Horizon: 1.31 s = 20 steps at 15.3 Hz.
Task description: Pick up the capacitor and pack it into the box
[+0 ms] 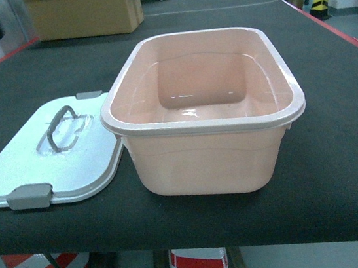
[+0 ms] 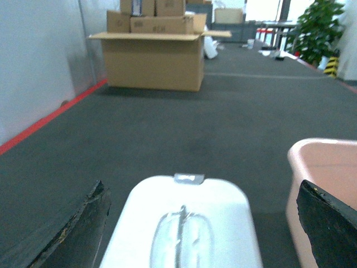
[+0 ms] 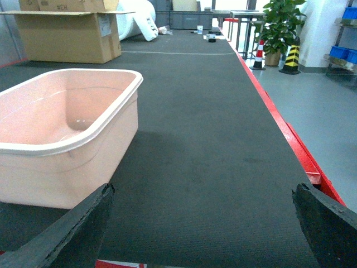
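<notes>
Stretching beneath everything, the dark table [image 1: 335, 120] carries the empty pink box [image 1: 203, 114] with its lid [image 1: 44, 161] just beside it, so picking seems not yet begun and no capacitor shows, while left end effector [image 2: 203, 223] and right end effector [image 3: 203, 223] hover spread wide, holding nothing.

cardboard carton [image 2: 153, 58], potted plant [image 3: 280, 25], striped bollard [image 3: 290, 49]

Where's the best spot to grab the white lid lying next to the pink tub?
Probably the grey handle arching up from the middle of the lid. Come straight down with the left pincer; the lid lies flat, so its edges offer little to pinch.
</notes>
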{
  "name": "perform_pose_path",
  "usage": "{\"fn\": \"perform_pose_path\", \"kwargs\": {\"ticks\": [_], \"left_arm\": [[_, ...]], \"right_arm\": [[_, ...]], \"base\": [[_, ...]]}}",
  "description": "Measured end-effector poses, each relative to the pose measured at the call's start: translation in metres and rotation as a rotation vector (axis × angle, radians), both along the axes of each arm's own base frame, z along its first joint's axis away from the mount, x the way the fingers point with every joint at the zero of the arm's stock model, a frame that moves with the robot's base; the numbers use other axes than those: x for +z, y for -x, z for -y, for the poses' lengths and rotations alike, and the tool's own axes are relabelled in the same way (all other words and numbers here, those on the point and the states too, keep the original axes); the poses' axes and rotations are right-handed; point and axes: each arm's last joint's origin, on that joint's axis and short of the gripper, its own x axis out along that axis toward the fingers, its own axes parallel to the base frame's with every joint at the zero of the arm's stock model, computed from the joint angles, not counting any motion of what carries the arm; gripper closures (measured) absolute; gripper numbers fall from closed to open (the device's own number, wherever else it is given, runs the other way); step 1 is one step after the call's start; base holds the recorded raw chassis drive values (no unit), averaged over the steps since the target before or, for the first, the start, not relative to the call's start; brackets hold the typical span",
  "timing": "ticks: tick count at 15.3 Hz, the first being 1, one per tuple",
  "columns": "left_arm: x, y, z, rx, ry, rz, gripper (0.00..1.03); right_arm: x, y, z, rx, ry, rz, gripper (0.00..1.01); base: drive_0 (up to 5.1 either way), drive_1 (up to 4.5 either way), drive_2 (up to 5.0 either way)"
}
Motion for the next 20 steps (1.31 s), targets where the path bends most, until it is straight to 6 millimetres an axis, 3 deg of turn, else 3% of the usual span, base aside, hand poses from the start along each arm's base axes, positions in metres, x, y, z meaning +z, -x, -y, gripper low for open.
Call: {"fn": "perform_pose_path", "kwargs": {"ticks": [2, 3, 7, 12, 16, 20], "left_arm": [[-0.024, -0.009, -0.039, 0.032, -0.006, -0.085, 0.05], [-0.033, -0.022, -0.048, 0.037, -0.018, -0.119, 0.05], [-0.069, -0.086, -0.045, -0.050, -0.049, -0.210, 0.05], [-0.126, -0.138, -0.041, -0.075, -0.078, -0.328, 0.05], [-0.163, -0.154, -0.040, -0.080, -0.069, -0.403, 0.05], [-0.168, -0.154, -0.042, -0.085, -0.068, -0.387, 0.05]], "right_arm": [[0.000, 0.000, 0.000, 0.000, 0.000, 0.000, 0.03], [0.000, 0.000, 0.000, 0.000, 0.000, 0.000, 0.03], [0.000, 0.000, 0.000, -0.001, 0.000, 0.000, 0.03], [0.000, 0.000, 0.000, 0.000, 0.000, 0.000, 0.03], [0.000, 0.000, 0.000, 0.000, 0.000, 0.000, 0.03], [0.000, 0.000, 0.000, 0.000, 0.000, 0.000, 0.03]], "base": [[0.0, 0.00, 0.0], [0.0, 0.00, 0.0], [0.0, 0.00, 0.0], [0.0, 0.00, 0.0], [0.0, 0.00, 0.0], [0.0, 0.00, 0.0]]}}
